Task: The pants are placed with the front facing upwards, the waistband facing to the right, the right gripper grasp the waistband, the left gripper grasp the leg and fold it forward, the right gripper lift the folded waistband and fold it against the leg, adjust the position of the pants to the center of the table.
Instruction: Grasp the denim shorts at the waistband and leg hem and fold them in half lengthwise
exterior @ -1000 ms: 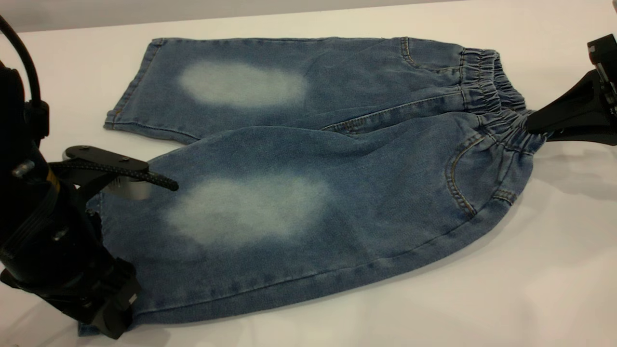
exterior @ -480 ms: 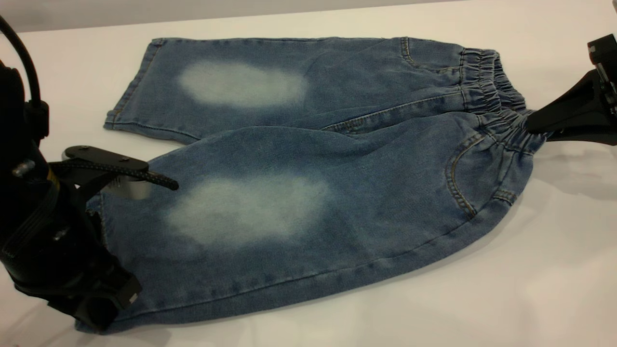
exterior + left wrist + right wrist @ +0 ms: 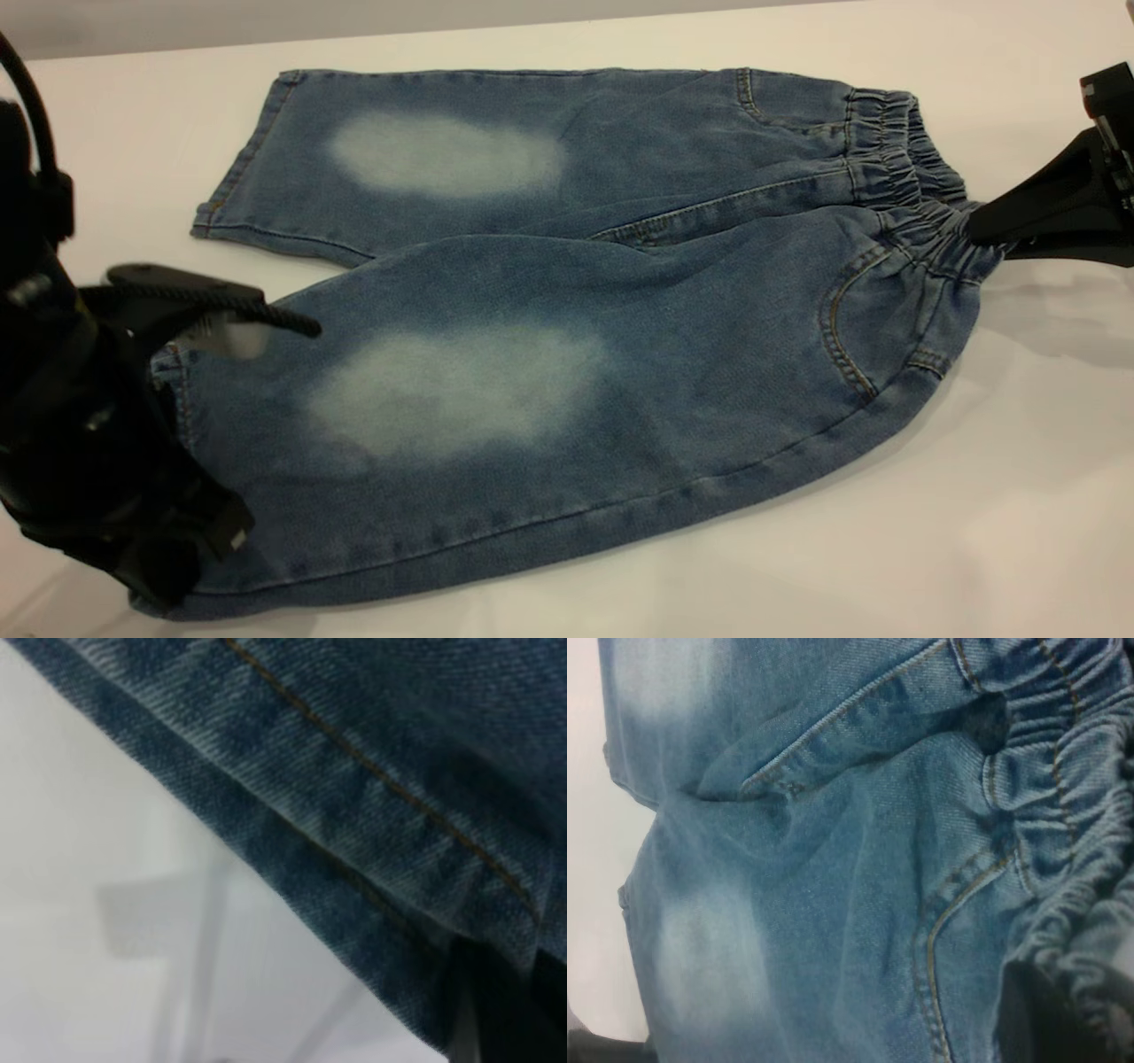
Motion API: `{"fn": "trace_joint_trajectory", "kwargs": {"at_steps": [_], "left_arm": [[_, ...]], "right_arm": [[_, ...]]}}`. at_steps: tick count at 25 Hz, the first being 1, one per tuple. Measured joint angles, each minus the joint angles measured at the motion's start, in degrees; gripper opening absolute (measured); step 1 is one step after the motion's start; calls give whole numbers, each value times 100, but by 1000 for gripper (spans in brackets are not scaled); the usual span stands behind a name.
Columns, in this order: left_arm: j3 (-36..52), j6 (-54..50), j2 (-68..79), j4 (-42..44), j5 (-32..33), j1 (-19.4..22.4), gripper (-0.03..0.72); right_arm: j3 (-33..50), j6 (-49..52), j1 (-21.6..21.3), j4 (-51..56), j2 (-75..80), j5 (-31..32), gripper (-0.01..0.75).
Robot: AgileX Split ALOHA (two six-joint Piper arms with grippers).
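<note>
On the white table (image 3: 974, 532) lie the pants (image 3: 567, 354), spread out flat with the front side up. They are the landmark for everything else. Two pale patches show on them, one on each leg. The waistband (image 3: 912, 190) is at the right end of the pants, all bunched and wrinkly. The leg hems are at the left end.

The right gripper (image 3: 974, 232) is at the right end of the pants. Its black pointed fingers are pinched shut on the waistband, and the denim there is pulled into a little peak. From the right wrist view, the waistband (image 3: 1063, 815) looks scrunched up close to the fingers.

The left gripper (image 3: 168, 567) is at the left end of the pants, at the hem corner of the near leg. The hem edge meets its black body there. Its fingers are closed. From the left wrist view, the stitched hem (image 3: 354, 833) runs slantwise over the bare table (image 3: 106, 904).

Bare table shows beyond the far leg and the near leg's long edge, and also past the waistband.
</note>
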Motion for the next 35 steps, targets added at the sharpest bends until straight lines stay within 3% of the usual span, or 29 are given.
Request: {"fn": "trace_joint_trajectory", "kwargs": {"at_steps": [15, 35], "left_arm": [[-147, 5, -1808, -96, 696, 0, 36], [-1496, 187, -2093, 114, 224, 6, 36]], "right_arm": [[0, 48, 0, 0, -241, 5, 31], [-393, 294, 0, 155, -438, 148, 31]]}}
